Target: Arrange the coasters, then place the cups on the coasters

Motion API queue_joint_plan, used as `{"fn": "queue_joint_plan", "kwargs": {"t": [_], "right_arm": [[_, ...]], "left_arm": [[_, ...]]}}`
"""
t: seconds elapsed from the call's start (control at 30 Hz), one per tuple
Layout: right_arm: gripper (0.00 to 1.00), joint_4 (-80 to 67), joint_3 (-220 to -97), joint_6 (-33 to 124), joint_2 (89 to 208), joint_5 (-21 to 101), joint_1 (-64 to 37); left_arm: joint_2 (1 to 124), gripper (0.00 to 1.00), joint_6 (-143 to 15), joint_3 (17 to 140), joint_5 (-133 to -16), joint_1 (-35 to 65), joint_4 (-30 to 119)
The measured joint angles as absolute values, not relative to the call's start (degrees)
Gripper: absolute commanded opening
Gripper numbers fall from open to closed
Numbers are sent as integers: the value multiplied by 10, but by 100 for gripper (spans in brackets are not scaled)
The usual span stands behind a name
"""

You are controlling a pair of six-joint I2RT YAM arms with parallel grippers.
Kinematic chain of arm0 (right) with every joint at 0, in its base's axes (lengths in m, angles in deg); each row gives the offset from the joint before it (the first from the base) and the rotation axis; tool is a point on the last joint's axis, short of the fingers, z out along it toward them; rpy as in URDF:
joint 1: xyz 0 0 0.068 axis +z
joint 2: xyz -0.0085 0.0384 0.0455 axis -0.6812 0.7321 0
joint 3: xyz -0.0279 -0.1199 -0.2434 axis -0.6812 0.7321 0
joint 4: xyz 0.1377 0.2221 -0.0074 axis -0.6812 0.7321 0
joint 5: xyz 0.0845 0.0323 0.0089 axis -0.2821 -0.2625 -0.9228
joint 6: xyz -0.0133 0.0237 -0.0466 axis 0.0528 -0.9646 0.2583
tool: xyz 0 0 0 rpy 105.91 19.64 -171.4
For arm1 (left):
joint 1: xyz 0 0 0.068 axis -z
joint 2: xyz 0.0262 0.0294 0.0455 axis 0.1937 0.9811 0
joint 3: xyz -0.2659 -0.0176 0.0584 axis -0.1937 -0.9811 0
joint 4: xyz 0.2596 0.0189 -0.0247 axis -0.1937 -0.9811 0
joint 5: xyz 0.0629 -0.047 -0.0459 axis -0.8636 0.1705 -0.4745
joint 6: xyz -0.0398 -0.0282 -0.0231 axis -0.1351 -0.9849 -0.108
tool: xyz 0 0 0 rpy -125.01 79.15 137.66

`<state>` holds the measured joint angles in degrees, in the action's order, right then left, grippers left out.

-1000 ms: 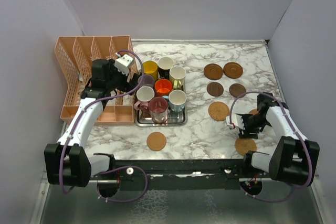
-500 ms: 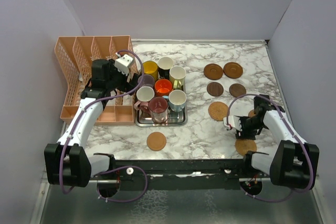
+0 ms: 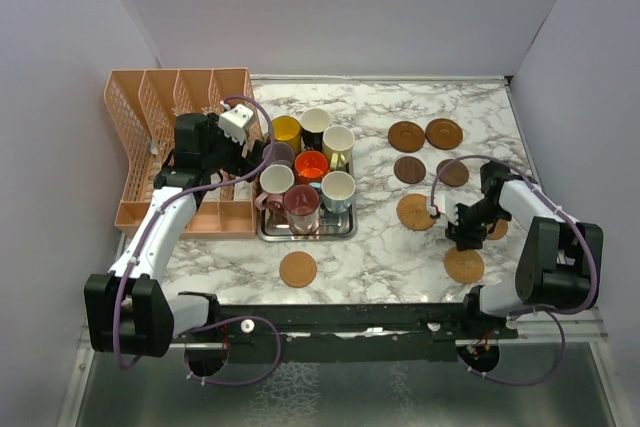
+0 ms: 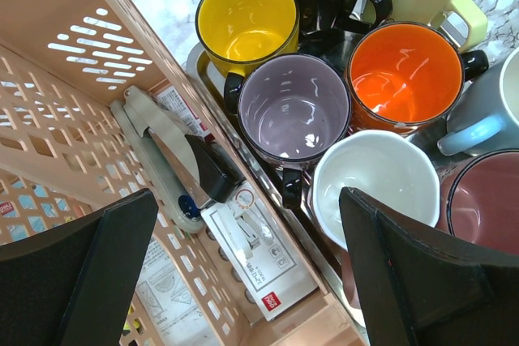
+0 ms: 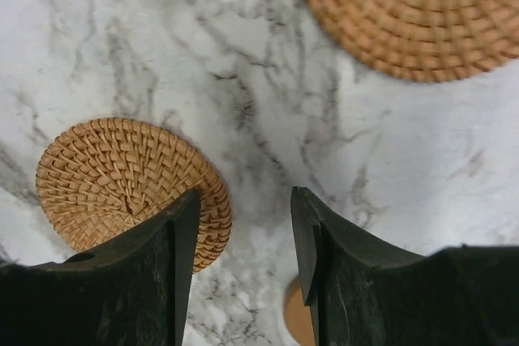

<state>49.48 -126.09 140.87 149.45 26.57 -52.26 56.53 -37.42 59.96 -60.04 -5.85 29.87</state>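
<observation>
Coasters: eight, all flat on the marble table (image 3: 380,247).
- Four dark ones (image 3: 406,136) sit in a two-by-two block, right rear.
- A woven one (image 3: 416,212) lies just nearer than that block.
- Another (image 3: 464,265) lies near the front edge, right.
- One (image 3: 298,269) lies alone in front of the tray (image 3: 305,233).
- The eighth (image 3: 496,231) is half hidden behind the right gripper (image 3: 465,237).

Cups (image 3: 311,165): all eight packed upright on the tray, none on a coaster.

Right gripper: low over the marble among the three right-front coasters. Jaws partway apart, bare marble between, nothing held. In the wrist view one finger (image 5: 174,232) overlaps the rim of a small woven coaster (image 5: 113,176).

Left gripper (image 4: 247,200): jaws wide, empty, above the purple cup (image 4: 293,108) and the edge of the peach organizer (image 3: 150,137).
</observation>
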Motion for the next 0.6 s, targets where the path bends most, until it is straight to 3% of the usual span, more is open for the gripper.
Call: {"fn": "queue_joint_plan", "kwargs": {"t": [0.6], "right_arm": [[44, 266, -1385, 1315, 1622, 294, -523]], "left_arm": [[565, 99, -372, 593, -597, -58, 299]]}}
